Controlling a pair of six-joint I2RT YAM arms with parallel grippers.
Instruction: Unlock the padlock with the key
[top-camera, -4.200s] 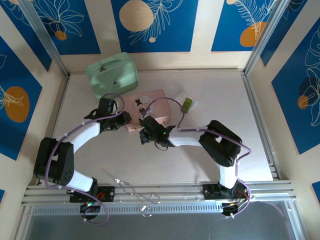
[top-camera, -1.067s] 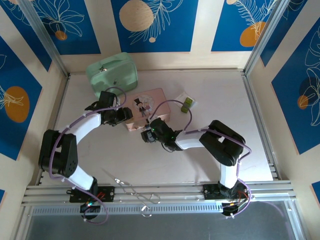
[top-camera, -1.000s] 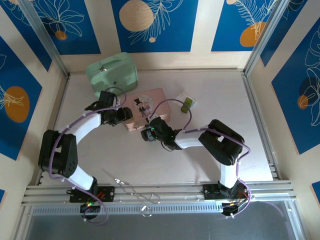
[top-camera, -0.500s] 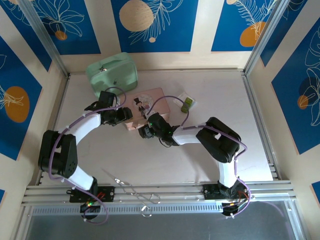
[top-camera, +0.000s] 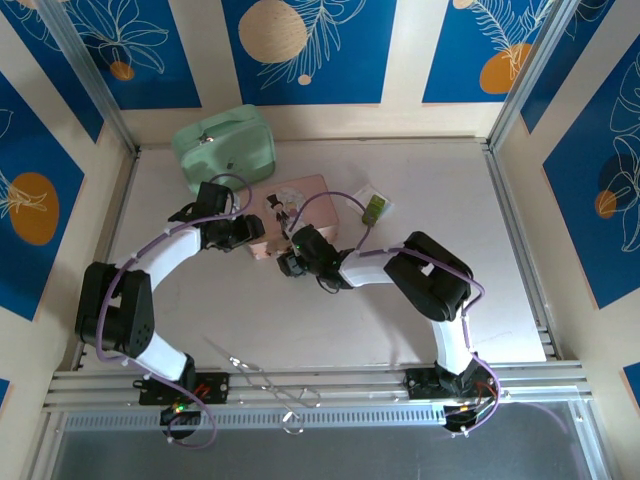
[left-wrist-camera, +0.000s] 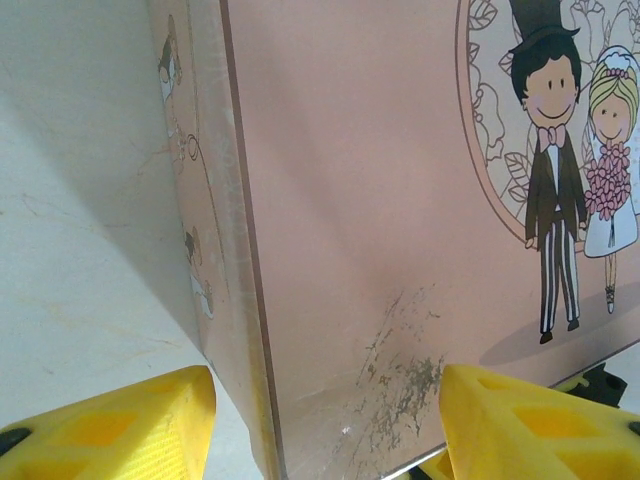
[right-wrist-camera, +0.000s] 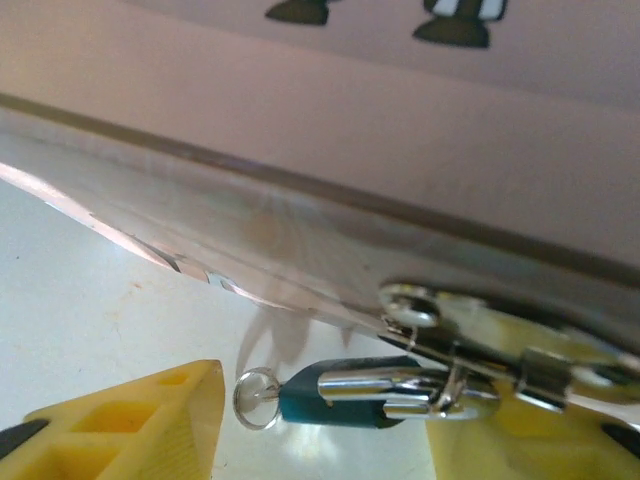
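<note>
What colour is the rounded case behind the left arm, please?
Mint green case, clearest in top external.

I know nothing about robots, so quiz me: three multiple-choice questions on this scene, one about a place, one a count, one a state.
1. Where on the table is the mint-green plastic case? A) far left B) near right C) centre
2. How many cartoon figures decorate the pink metal tin? A) one B) two C) four
3. The right claw's yellow fingers are: A) pinched together, empty B) apart, tiny silvery padlock between C) holding the case

Answers: A, it sits in the far-left corner; B, a groom and a bride; B, a gap shows beside the padlock.
</note>
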